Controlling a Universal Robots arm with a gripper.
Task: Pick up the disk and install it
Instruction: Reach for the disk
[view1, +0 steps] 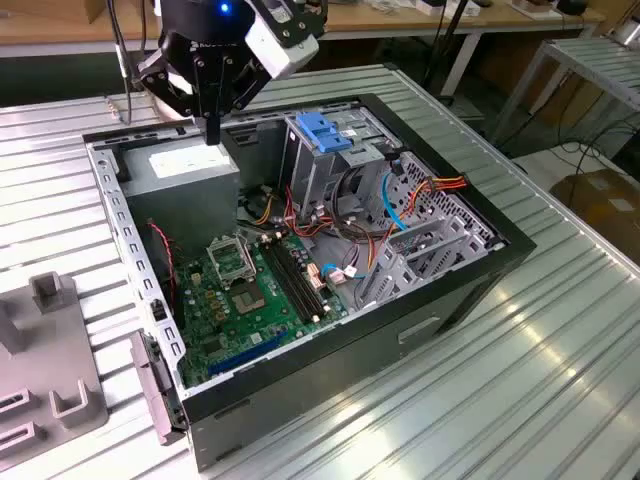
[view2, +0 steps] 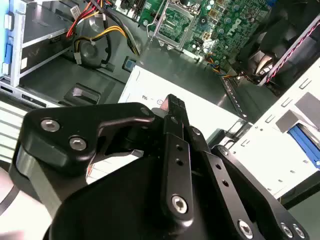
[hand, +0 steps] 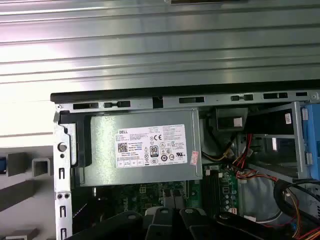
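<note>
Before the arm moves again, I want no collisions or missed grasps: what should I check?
1. Gripper empty: ok, shut on nothing.
2. Disk grasped: not ok; it seems to sit outside the case wall.
3. Gripper clear of power supply: cannot tell; it hangs just over it.
4. Case open: ok, motherboard exposed.
5. Cage slot free: cannot tell.
6. Cables clear of cage: cannot tell; wires bunch beside it.
</note>
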